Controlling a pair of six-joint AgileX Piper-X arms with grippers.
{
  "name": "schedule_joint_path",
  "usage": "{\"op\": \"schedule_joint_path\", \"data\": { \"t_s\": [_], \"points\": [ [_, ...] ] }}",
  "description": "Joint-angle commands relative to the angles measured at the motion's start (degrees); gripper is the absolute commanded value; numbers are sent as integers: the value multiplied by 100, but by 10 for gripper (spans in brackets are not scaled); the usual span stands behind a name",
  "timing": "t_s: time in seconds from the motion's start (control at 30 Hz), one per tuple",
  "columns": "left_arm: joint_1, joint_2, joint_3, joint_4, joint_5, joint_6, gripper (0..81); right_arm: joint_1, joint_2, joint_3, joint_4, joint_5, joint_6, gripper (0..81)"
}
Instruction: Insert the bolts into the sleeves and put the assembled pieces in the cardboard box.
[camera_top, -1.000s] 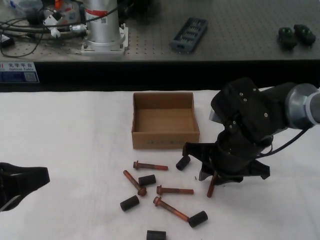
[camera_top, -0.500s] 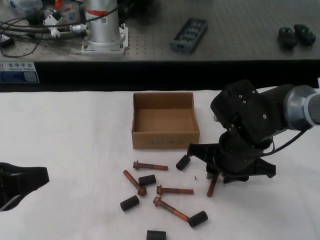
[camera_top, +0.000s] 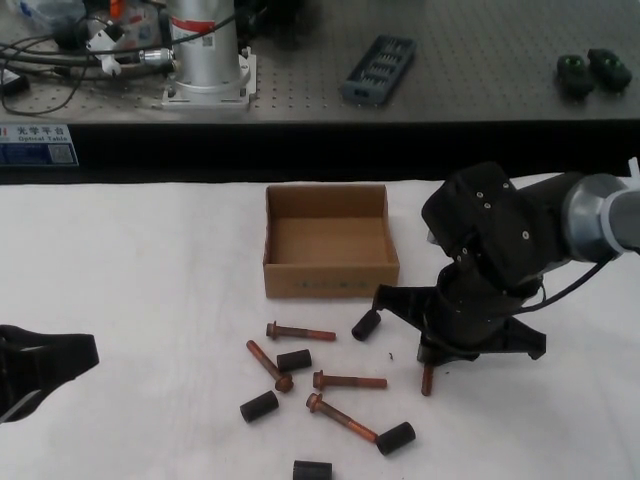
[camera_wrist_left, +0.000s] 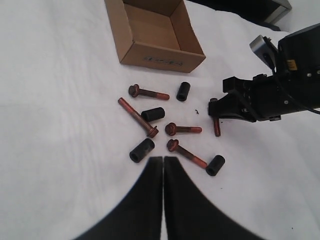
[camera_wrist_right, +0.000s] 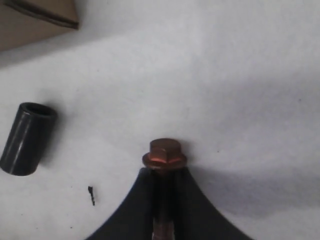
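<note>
My right gripper (camera_wrist_right: 164, 172) is shut on a rusty bolt (camera_wrist_right: 164, 154), gripping the shank just below its hex head. In the high view that bolt (camera_top: 427, 378) lies on the cloth under the right gripper (camera_top: 432, 355), to the right of the scattered parts. A black sleeve (camera_wrist_right: 27, 137) lies beside it, open end visible. Several loose bolts (camera_top: 350, 381) and several black sleeves (camera_top: 294, 360) lie on the white cloth in front of the cardboard box (camera_top: 330, 282). The box holds nothing. My left gripper (camera_wrist_left: 163, 167) is shut and holds nothing; it hovers at the near left (camera_top: 45, 365), away from the parts.
A dark perforated bench runs along the back with a metal post (camera_top: 205, 45), a blue rack (camera_top: 378, 65) and green objects (camera_top: 593, 70). White cloth (camera_top: 130, 270) covers the work area, with bare room on the left and far right.
The right gripper shifted slightly, and the bolt it holds turned a little on the cloth. The left arm and loose parts stayed put.
</note>
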Motion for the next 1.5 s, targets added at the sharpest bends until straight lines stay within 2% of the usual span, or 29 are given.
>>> {"op": "schedule_joint_path", "data": {
  "t_s": [0.0, 0.13, 0.53, 0.6, 0.77, 0.8, 1.0, 1.2, 1.47],
  "points": [
    [-20, 22, -60, 6, 35, -15, 6, 26, 45, 1, -10, -250, -124, 34],
    [-101, 22, -60, 6, 811, 816, 6, 36, -331, 1, 3, -85, -615, 34],
    [-899, 41, -60, 6, 210, 2230, 8, 49, -2121, 74, 521, 555, -2416, 34],
    [-1066, 133, -111, 35, 45, 2264, 57, 49, -2391, 111, 597, 555, -2639, 34],
    [-1461, 780, -595, 340, -311, 2400, 298, 49, -2993, 170, 653, 555, -3040, 34],
    [-1520, 973, -720, 408, -367, 2500, 326, 49, -3120, 175, 698, 555, -3125, 34],
    [-1995, 2155, -1746, 881, -549, 3381, 275, 49, -3804, 173, 852, 555, -3471, 34],
    [-2483, 3154, -2505, 1345, -910, 4226, 276, 49, -4402, 173, 896, 555, -3673, 34],
    [-3045, 4223, -2891, 1431, -1476, 4939, 276, 49, -5273, 173, 1037, 555, -3907, 34]
  ]
}}
